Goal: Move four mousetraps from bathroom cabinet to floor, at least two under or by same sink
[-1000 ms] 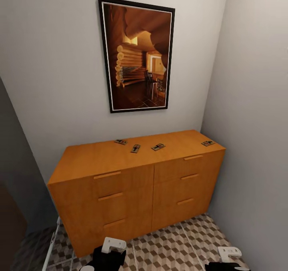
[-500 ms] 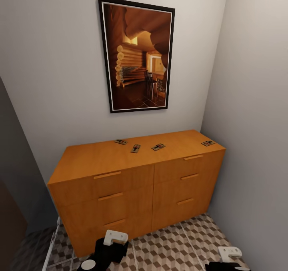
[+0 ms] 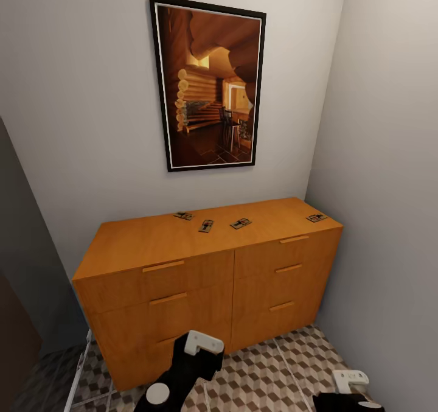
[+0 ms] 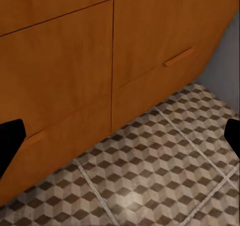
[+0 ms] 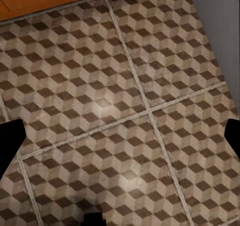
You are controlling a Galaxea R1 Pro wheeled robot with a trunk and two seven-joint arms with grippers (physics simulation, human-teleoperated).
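Up front from the head camera: saw the cabinet (image 3: 207, 278) standing against the back wall, tucked into the corner on the right, under a framed picture (image 3: 208, 83). Counted four mousetraps on its flat top: three bunched near the middle toward the wall, namely the left mousetrap (image 3: 184, 216), the middle mousetrap (image 3: 206, 226) and the third mousetrap (image 3: 241, 223), and the far mousetrap (image 3: 316, 218) well apart by the right corner. Caught the left gripper (image 3: 188, 363) raised in front of the lower drawers, white block on top, nothing held; could not tell from here how its jaws stood. Spotted the right gripper (image 3: 347, 394) low at the bottom edge above the bathroom floor (image 3: 267, 369), close to the right wall.

Next, from the left wrist: looked along the drawer fronts (image 4: 65, 60) with a bar handle (image 4: 179, 57), patterned tiles below. Noted dark fingertips (image 4: 9, 141) at both edges, spread wide apart, nothing between.

Lastly, from the right wrist: looked straight down on cube-patterned tiles with pale grout lines. Found black fingertips (image 5: 9, 141) at opposite edges, spread wide, empty.
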